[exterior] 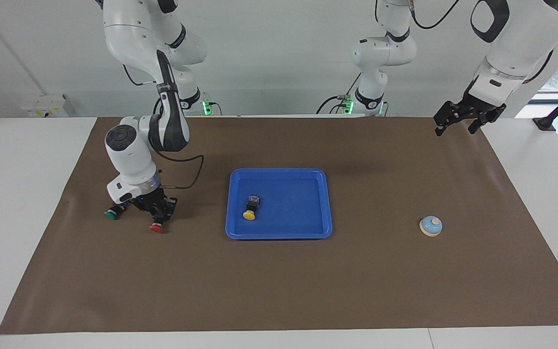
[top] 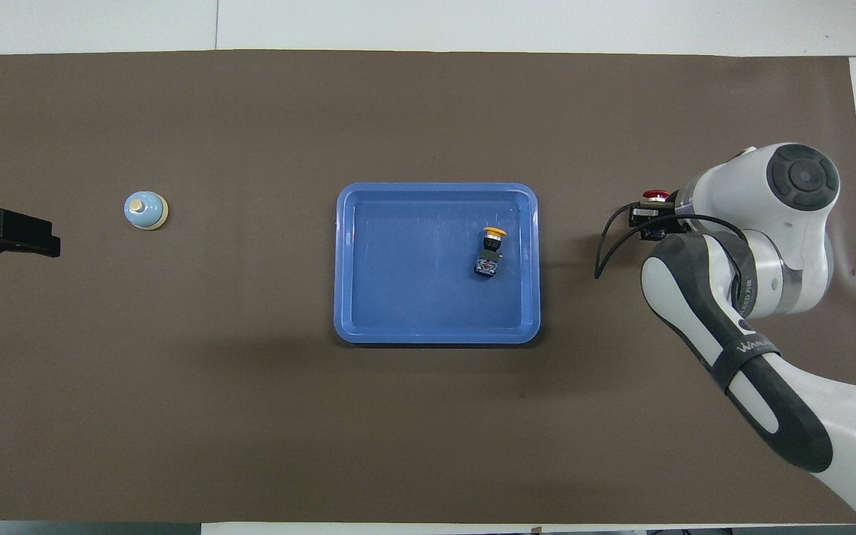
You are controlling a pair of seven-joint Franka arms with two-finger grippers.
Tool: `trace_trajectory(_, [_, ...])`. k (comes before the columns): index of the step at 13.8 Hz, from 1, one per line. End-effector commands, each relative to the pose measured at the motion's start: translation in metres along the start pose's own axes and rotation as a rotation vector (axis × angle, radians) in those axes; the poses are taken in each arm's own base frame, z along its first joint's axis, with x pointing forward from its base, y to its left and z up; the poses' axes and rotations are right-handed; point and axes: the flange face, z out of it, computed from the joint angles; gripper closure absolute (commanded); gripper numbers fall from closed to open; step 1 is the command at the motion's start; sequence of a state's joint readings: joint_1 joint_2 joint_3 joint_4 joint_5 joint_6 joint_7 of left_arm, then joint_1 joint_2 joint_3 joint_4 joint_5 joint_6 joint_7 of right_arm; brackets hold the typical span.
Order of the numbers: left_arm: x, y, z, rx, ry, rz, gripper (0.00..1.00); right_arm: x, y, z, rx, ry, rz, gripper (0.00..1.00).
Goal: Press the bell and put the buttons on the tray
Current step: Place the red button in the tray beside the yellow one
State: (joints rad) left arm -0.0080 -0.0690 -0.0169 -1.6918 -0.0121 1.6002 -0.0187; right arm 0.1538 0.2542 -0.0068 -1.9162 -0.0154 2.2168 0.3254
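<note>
Right end effector [exterior: 159, 214] clenched on the red button [exterior: 156, 228], apparently just off the table [exterior: 279, 291], beside green button [exterior: 111, 215]. Yellow button [exterior: 249, 214] lying in tray [exterior: 279, 235]. Left end effector [exterior: 463, 120] released, waiting over the mat's end edge. Bell [exterior: 430, 226] well apart.

The right gripper [exterior: 159, 213] is hanging low, fingers clamped together — the left gripper [exterior: 463, 118] is waiting raised, jaws spread.

green button [exterior: 111, 215] (overhead: arm-hidden)
</note>
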Motion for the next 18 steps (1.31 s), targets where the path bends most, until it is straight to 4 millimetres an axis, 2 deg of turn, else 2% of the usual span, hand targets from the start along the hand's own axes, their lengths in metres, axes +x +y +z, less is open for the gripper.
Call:
trace_trajectory(1, [-0.005,-0.001,-0.003,-0.002,0.000,-0.008,0.00,-0.015,-0.087,-0.039,0.038,-0.012,0.035,1.00])
trace_trajectory(3, [-0.005,-0.002,-0.004,-0.002,0.000,-0.009,0.00,-0.038,-0.135,-0.045,0.053,-0.003,0.026,1.00])
trace_trajectory(5, [-0.005,-0.001,-0.003,-0.002,0.000,-0.008,0.00,-0.061,-0.174,-0.047,0.062,-0.001,0.024,1.00])
trace_trajectory(8, [-0.005,-0.001,-0.003,-0.002,-0.002,-0.008,0.00,-0.084,-0.236,-0.033,0.063,-0.006,0.042,1.00])
trace_trajectory(9, [-0.005,-0.001,-0.003,-0.002,-0.002,-0.008,0.00,-0.088,-0.252,-0.022,0.061,-0.008,0.043,1.00])
trace_trajectory(11, [-0.005,-0.001,-0.003,-0.002,-0.002,-0.008,0.00,-0.089,-0.262,-0.001,0.079,0.013,0.036,1.00])
trace_trajectory(14, [-0.005,-0.001,-0.003,-0.002,-0.002,-0.008,0.00,-0.102,-0.284,0.037,0.087,0.024,-0.001,1.00])
trace_trajectory(15, [-0.005,-0.002,-0.003,-0.002,-0.002,-0.009,0.00,-0.102,-0.277,0.048,0.084,0.027,0.001,1.00])
trace_trajectory(18, [-0.005,-0.001,-0.003,-0.002,-0.002,-0.008,0.00,-0.103,-0.272,0.054,0.088,0.032,-0.002,1.00])
